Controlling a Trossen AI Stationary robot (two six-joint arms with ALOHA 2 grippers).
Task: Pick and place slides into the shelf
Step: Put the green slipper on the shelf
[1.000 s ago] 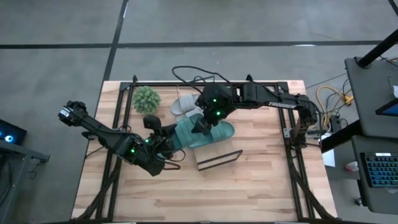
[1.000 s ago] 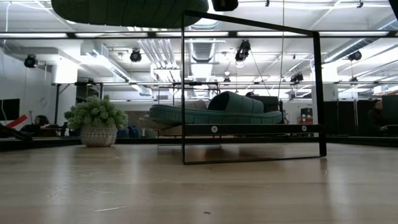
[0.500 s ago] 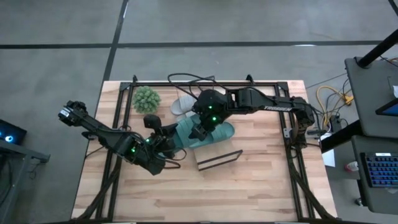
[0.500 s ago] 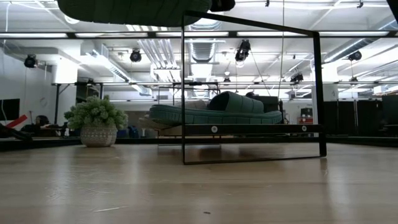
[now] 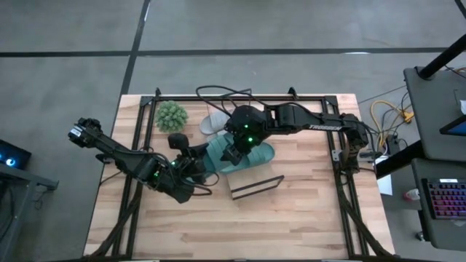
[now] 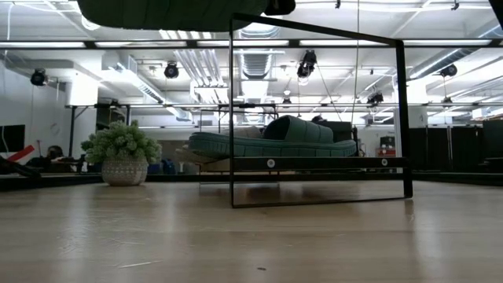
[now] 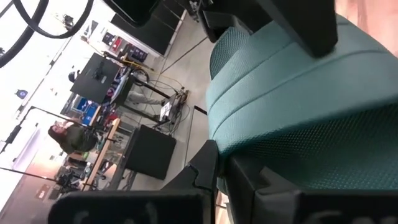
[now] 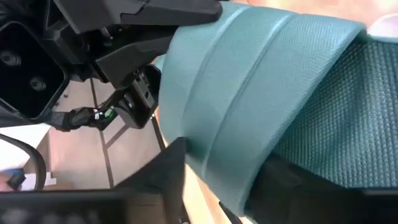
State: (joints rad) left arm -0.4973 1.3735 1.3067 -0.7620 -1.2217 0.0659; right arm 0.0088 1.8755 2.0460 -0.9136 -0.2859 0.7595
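A teal slide [image 5: 218,160] hangs in the air between both grippers; its dark underside fills the low view's top edge [image 6: 173,12]. My left gripper [image 5: 198,164] is shut on its left end. My right gripper [image 5: 234,151] is closing on its wide strap. A second teal slide [image 6: 275,137] lies sole-down on the shelf's dark-edged board [image 6: 314,163], behind the black wire frame [image 6: 232,118]. A light grey slide [image 5: 213,124] lies on the shelf toward the far edge, partly under the right arm. Other grey slides are hidden. My left gripper [image 7: 224,174] pinches the slide's left end by its rim [image 7: 249,140], coming level from the table's left; the slide is lifted clear. My right gripper [image 8: 217,180] has its fingers [image 8: 168,168] on either side of the ribbed strap's edge [image 8: 211,143], reaching down from above. The slide is off the table.
A small fuzzy green plant [image 5: 171,115] in a pot stands near the far left corner. The shelf's wire frame [image 5: 256,187] stands just near-side of the slides. Cables [image 5: 218,91] lie along the far edge. Bare wood [image 5: 291,218] stretches toward the near edge.
My right gripper has shifted a little toward the table's near side and then kept still. The lifted teal slide has moved slightly with it. The slides on the shelf have stayed put.
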